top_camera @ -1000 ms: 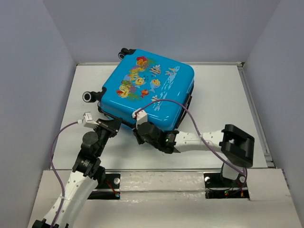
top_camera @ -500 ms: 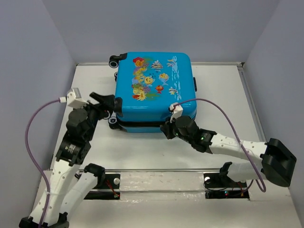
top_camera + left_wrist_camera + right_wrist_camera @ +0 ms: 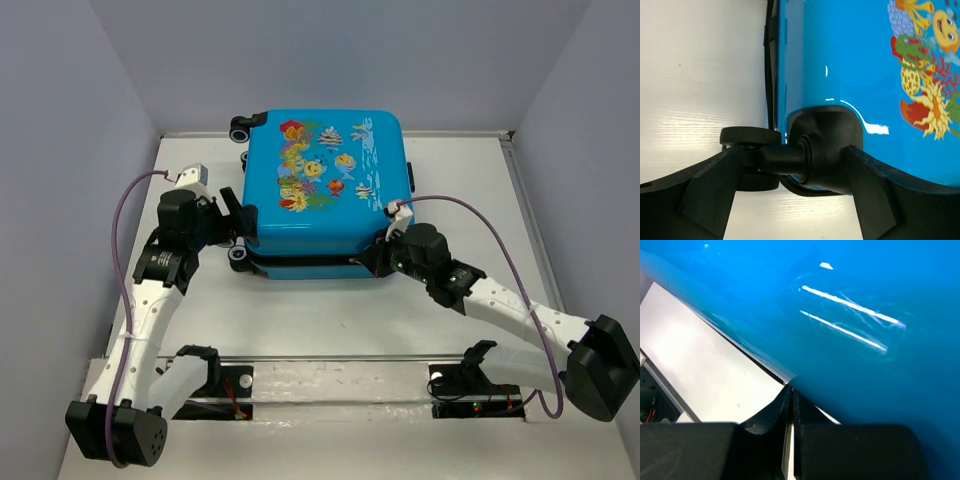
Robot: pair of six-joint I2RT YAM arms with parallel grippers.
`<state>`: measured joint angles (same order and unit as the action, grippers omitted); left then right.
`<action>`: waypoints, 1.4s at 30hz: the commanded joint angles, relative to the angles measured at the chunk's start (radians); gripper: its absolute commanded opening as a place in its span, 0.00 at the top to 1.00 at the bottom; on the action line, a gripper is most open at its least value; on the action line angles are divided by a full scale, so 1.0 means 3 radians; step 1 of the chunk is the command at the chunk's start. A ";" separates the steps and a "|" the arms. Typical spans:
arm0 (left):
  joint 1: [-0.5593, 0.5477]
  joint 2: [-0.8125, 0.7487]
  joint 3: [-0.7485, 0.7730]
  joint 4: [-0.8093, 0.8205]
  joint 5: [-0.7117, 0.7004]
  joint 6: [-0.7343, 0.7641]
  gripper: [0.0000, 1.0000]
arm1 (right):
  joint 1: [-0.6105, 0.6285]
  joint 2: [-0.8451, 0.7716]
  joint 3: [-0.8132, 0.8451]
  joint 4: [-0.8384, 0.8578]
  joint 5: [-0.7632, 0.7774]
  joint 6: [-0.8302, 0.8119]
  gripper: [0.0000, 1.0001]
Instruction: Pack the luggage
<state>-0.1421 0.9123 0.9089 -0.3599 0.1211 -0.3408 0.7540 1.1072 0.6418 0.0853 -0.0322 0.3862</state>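
While the luggage (image 3: 325, 190) stays closed at upper centre, the right gripper (image 3: 381, 261), jaws pressed together on nothing visible, has slid along the seam (image 3: 300, 259) to its lower right corner and the left gripper (image 3: 240, 224), wide open, straddles a wheel (image 3: 750, 136), so zipping seems underway.

You will find no word, label, brand name or number that can be read in any of the three views; the suitcase (image 3: 325, 190), in the upper middle of the overhead frame, bears only a picture print of fish and coral, with no lettering on it.
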 commanded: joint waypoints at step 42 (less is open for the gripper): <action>-0.0678 0.0283 0.0283 0.0479 0.0538 -0.0076 0.26 | 0.1015 -0.0151 0.0514 -0.0486 0.0454 0.0333 0.13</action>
<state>-0.4587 1.0267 0.9173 -0.1459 0.3794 -0.3969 1.0378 1.2812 0.7502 0.1642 0.0387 0.4934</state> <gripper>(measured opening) 0.710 0.742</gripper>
